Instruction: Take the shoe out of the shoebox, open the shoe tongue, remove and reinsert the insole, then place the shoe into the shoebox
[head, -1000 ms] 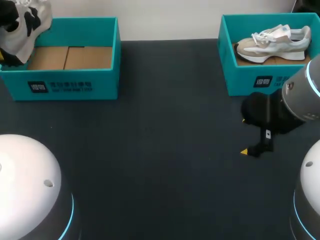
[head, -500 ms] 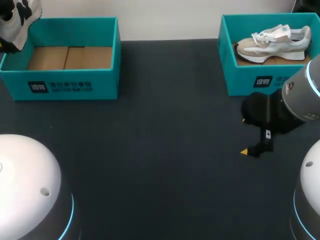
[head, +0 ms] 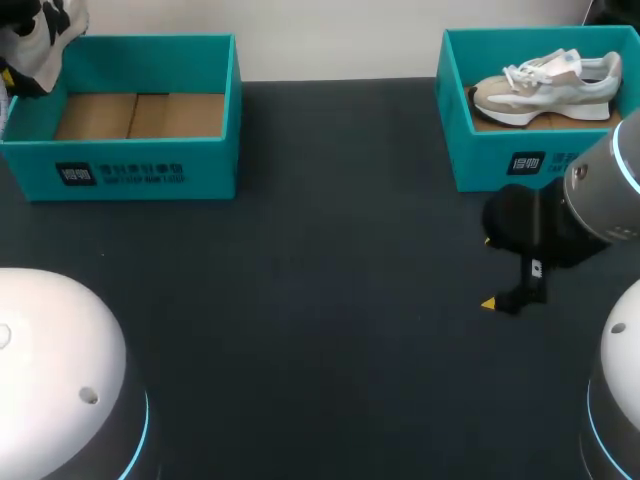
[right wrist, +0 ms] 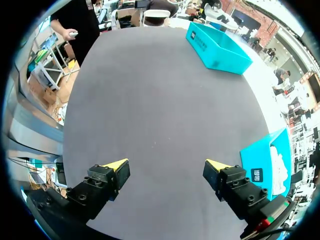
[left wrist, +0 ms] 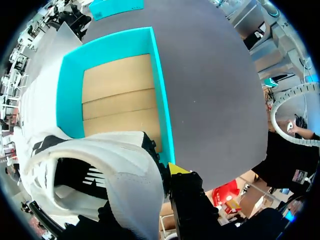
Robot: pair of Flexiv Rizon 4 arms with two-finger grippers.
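Observation:
A white shoe with black patches (left wrist: 95, 170) hangs over the far left corner of the left teal shoebox (left wrist: 115, 95), whose cardboard floor is bare. My left gripper (left wrist: 147, 182) is shut on the shoe's upper; only one yellow fingertip (left wrist: 176, 168) shows beside it. In the head view only part of this shoe (head: 40, 30) shows at the far left corner, above the left shoebox (head: 130, 150). A beige shoe (head: 545, 85) lies in the right shoebox (head: 500, 160). My right gripper (head: 488, 272) hangs open in front of that box, nothing between its fingers (right wrist: 116, 167).
The dark table (head: 320, 300) stretches between the two boxes. In the right wrist view the left shoebox (right wrist: 217, 50) stands far ahead and the right shoebox (right wrist: 267, 160) is close beside one finger.
The white shoe has moved down and to the left, further out of the head view, off the left box. The right arm has stayed still.

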